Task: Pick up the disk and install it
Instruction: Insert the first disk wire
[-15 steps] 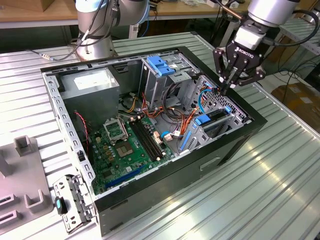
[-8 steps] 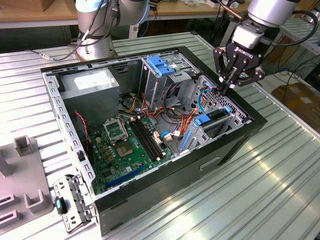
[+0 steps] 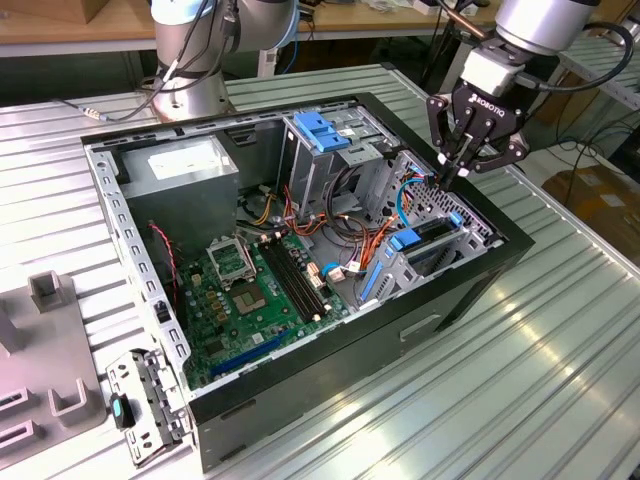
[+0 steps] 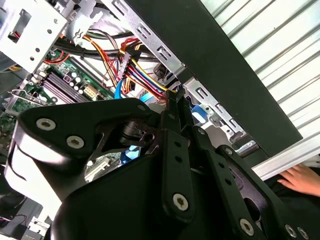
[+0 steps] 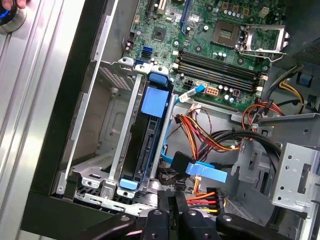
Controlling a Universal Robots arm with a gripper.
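Lying open on the ribbed counter, the computer case exposes its motherboard to reach from above. Farther right, the disk sits edge-up in its bay, blue rails seated so it slides in. Just above hangs the claw, fingers nearly closed, holding a small cable plug.

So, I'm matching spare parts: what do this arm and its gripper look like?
The arm has silvery-grey rounded segments, with a dark cable running along it. The gripper is black, with white lettering on its body, bare screw heads at the joints, and jointed link fingers.
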